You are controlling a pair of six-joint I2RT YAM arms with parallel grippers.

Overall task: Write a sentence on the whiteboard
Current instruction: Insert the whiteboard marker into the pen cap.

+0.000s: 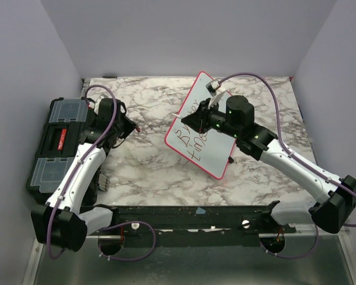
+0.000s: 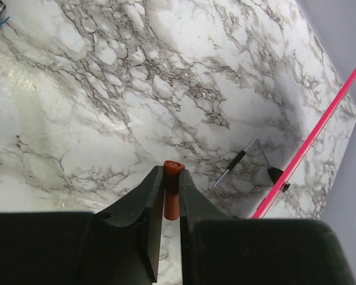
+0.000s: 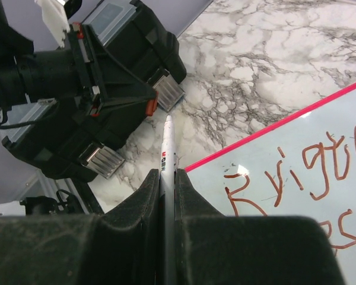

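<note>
**Top external view.** The whiteboard [image 1: 218, 155] lies tilted on the marble table [image 1: 148, 169], right of centre, with one corner toward the back wall. The sentence [image 1: 190, 140] runs in two lines across the board's left part, and the arm covers some of the letters. The right gripper [image 1: 193, 120] is over the board's left edge. Its jaws are closed on a white marker [image 1: 179, 115], whose free end points left, past the frame and over the table. The left gripper [image 1: 132, 126] stands well apart from the board, near the black toolbox [image 1: 56, 142] at the left. A small red item shows at its tip.

**Left wrist view.** The two fingers are drawn narrow and clamped on a red-orange cap [image 2: 172, 199]. The cap sits between them with its ringed end protruding past the tips. Bare marble lies beyond. The board shows only as a pink frame line at the right of the view, well away from the fingers.

**Right wrist view.** The fingers are closed tight on the marker barrel, which sticks out ahead of them toward the toolbox and the left arm. The board lies to the right of the fingers, and its frame edge passes just beside the right fingertip. The reddish-brown lettering begins near the fingers on that side. The first line reads roughly "Brigte" and the second is mostly cut off. The marker's end is off the board, over marble; it is held well clear of the surface.
</note>
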